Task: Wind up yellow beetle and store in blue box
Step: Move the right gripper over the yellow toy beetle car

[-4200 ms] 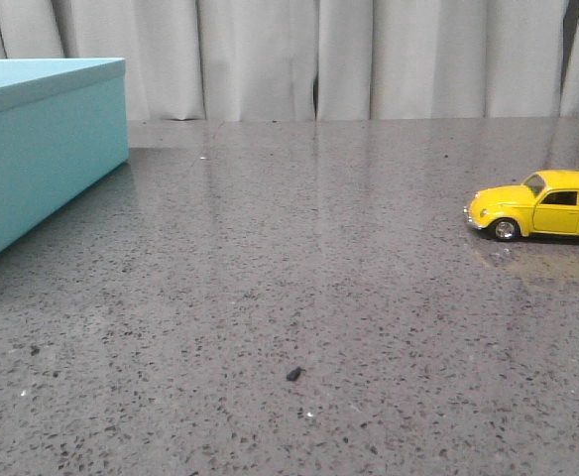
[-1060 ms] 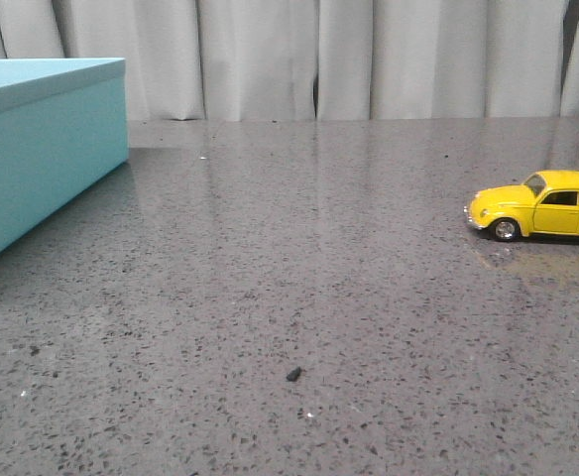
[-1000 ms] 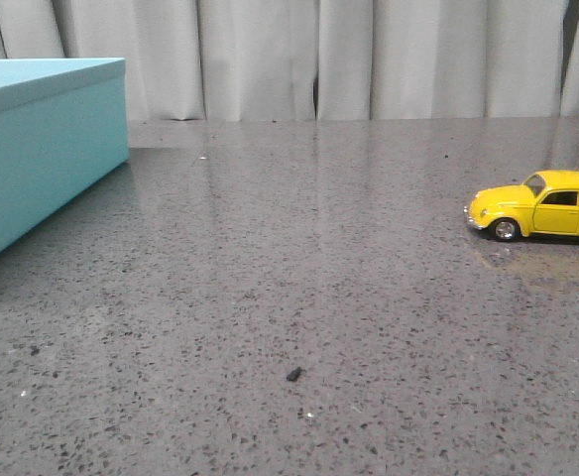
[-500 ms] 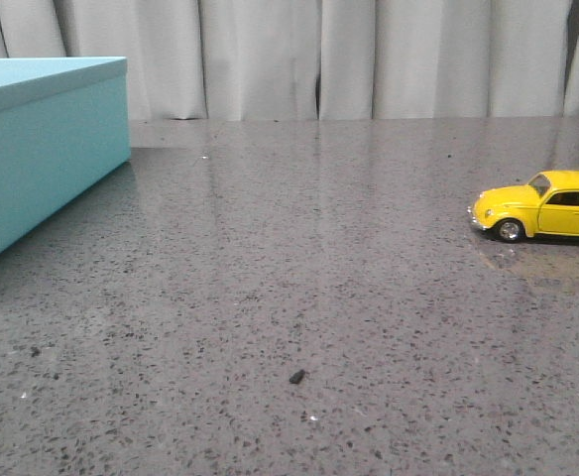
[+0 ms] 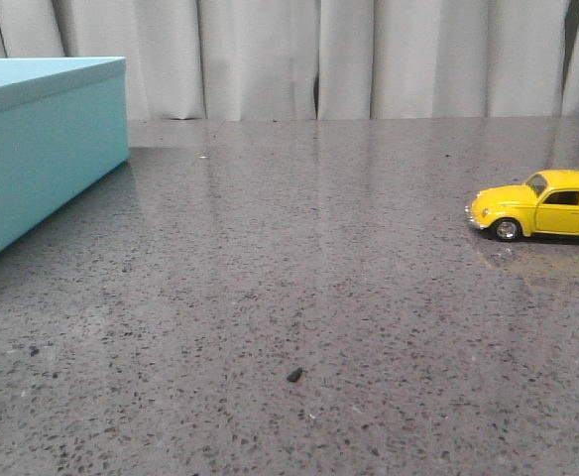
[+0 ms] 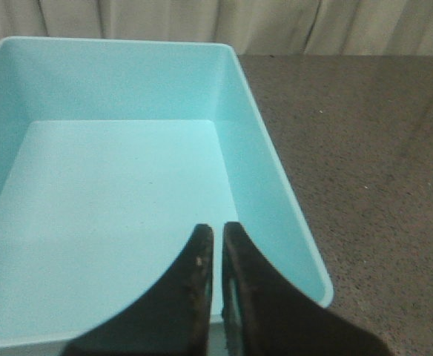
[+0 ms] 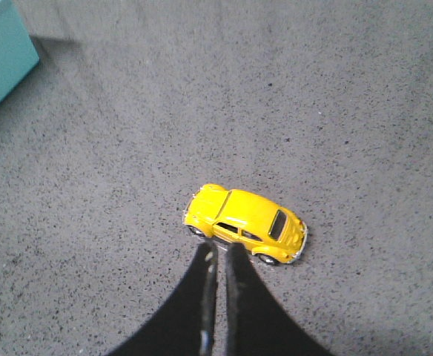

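Hovering over the blue box (image 6: 127, 200), left gripper (image 6: 217, 252) has fingers together; box below it is open-topped, interior bare, no lid seen from the wrist. Right gripper (image 7: 218, 267), fingers together too, hangs above the tabletop (image 5: 299, 288) with the yellow beetle (image 7: 245, 222) just ahead of its tips, untouched, on its wheels. Beetle sits well apart from the box, wide bare tabletop between them. Small dark speck (image 5: 294, 375) nearer the front edge. Nothing shifted versus earlier frames.
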### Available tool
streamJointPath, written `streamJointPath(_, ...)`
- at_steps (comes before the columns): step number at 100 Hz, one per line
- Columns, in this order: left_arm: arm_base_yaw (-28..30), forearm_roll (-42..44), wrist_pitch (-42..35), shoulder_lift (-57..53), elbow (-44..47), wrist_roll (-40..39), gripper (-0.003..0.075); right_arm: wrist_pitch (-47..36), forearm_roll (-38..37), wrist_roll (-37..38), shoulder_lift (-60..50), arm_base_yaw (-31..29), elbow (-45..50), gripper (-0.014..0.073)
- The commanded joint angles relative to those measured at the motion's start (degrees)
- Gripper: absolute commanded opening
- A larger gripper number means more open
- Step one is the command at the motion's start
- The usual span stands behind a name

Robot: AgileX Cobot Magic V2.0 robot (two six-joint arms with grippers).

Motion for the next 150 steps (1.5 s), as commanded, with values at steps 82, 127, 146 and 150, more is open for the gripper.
streamJointPath(82, -8.27, -0.92, -5.59, 4.17, -2.23, 0.56, -0.0019, 12.73, -11.49, 12.67, 38.70, 10.60, -21.09, -0.0049)
streamJointPath(127, -8.27, -0.92, -10.46, 4.17, -2.23, 0.56, -0.0019, 10.16, -8.61, 12.78, 43.14, 11.25, -21.09, -0.0049)
streamJointPath(146, -8.27, -1.27, -12.93, 4.17, -2.23, 0.56, -0.0019, 9.16, -8.50, 12.78, 44.23, 11.36, -21.09, -0.0049)
streamJointPath(150, -8.27, -1.27, -12.93, 4.17, -2.23, 0.56, -0.0019, 9.06, -8.50, 12.78, 44.47, 11.36, -21.09, -0.0049)
